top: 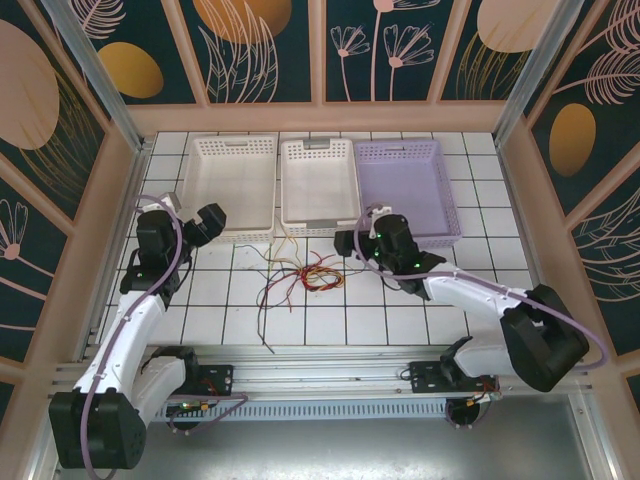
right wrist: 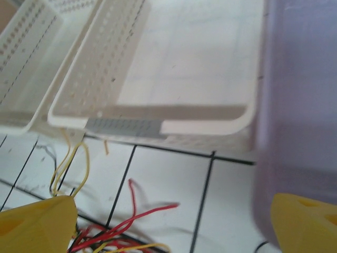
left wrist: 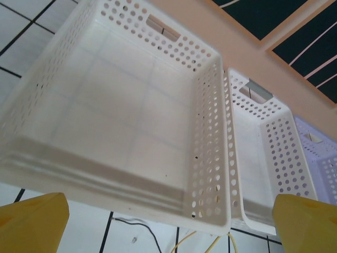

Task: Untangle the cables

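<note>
Seen from above, a white tiled table [top: 400, 320] has three shallow perforated baskets lined up along its far side: a white left basket [top: 232, 140], a white middle basket [top: 318, 148] and a purple basket [top: 398, 150], all touching side by side. The cables [top: 300, 275] lie in a loose tangle of thin red, yellow and black strands on the tiles just in front of the middle basket, between the two arms. One dark strand trails away from the tangle toward the near edge of the table. The left gripper [top: 195, 222] hangs near the front corner of the left basket, well apart from the tangle, with its fingers spread and nothing between them. Its wrist camera looks into the left basket [left wrist: 210, 158], with the middle basket [left wrist: 279, 153] and a sliver of the purple basket [left wrist: 321, 153] beyond; the yellow fingertips of the left gripper [left wrist: 168, 226] sit wide at the bottom corners, and a few strands of the cables [left wrist: 142, 232] show on the tiles below the basket rim. The right gripper [top: 350, 240] hovers just beside the tangle's right edge, in front of the gap between the middle and purple baskets. Its wrist camera shows the right gripper [right wrist: 168, 226] with its yellow tips also far apart and holding nothing. Red and yellow cables [right wrist: 105, 234] lie on the tiles beside its left fingertip, and yellow strands reach up to the near wall of the middle basket [right wrist: 210, 126].
</note>
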Controlling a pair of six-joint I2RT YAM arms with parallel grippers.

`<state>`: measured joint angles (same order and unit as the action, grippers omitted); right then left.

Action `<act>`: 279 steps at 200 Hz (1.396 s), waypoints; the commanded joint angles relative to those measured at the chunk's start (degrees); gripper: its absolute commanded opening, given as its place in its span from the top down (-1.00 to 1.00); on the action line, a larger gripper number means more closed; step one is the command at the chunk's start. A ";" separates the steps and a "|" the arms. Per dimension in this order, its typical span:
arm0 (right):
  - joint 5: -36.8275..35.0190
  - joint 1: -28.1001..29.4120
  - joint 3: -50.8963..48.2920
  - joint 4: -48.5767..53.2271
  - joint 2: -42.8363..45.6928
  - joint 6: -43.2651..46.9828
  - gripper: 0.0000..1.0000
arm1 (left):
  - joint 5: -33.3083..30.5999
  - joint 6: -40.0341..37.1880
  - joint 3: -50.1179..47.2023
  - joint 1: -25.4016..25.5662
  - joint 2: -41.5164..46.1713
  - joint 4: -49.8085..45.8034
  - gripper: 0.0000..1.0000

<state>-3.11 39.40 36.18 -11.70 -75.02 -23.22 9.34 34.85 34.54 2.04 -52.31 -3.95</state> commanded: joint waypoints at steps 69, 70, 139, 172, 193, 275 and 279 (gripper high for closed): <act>0.94 14.31 5.45 1.84 -8.67 -4.01 -0.62 | -3.67 -2.73 4.04 6.66 -0.77 -6.52 -0.97; 0.89 14.44 5.60 1.94 -8.79 -4.02 -0.61 | -3.65 -2.71 4.04 6.66 -0.77 -6.52 -0.97; -7.41 20.43 17.26 14.28 -21.16 -5.25 -0.25 | -2.97 -2.86 4.22 7.00 -1.85 -7.22 -0.93; -13.97 22.46 24.55 24.53 -26.80 -6.61 -0.04 | -3.58 -3.04 4.30 7.35 -1.61 -7.65 -0.94; -17.76 23.35 28.27 30.51 -30.14 -8.18 0.12 | -3.72 -3.29 4.39 7.39 -1.56 -7.74 -0.93; -20.73 28.17 35.36 40.10 -26.45 -11.56 -0.05 | -3.98 -4.27 5.01 7.44 -1.91 -8.45 -0.94; -20.48 28.19 35.51 40.30 -26.39 -11.71 -0.05 | -3.96 -4.34 5.00 7.45 -1.91 -8.49 -0.94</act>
<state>-21.65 66.35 69.30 23.24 -105.60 -33.36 6.33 31.88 37.67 9.15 -54.39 -11.40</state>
